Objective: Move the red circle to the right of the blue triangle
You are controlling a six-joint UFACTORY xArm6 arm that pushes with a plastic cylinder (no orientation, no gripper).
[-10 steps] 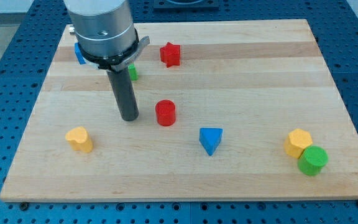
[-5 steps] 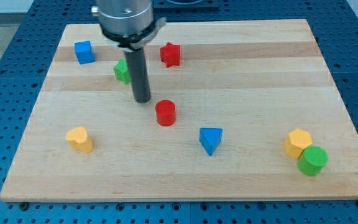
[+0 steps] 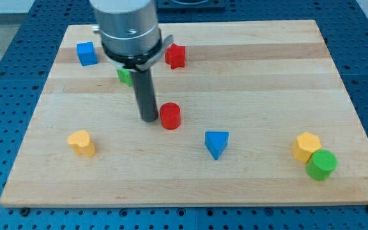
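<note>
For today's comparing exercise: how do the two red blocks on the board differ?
The red circle is a round cylinder; the red star has points. The red circle sits mid-board beside my tip, on its right; the red star lies nearer the view's top, apart from the tip. Both are red and rest on the wooden board.

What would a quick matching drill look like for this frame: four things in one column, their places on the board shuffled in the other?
1. red circle
2. blue cube
3. green cylinder
4. my tip

A. view's top left
B. just left of the red circle
C. view's bottom right, beside the yellow block
D. up-left of the blue triangle

Pairs: 1-D, 2-A, 3-C, 4-B
</note>
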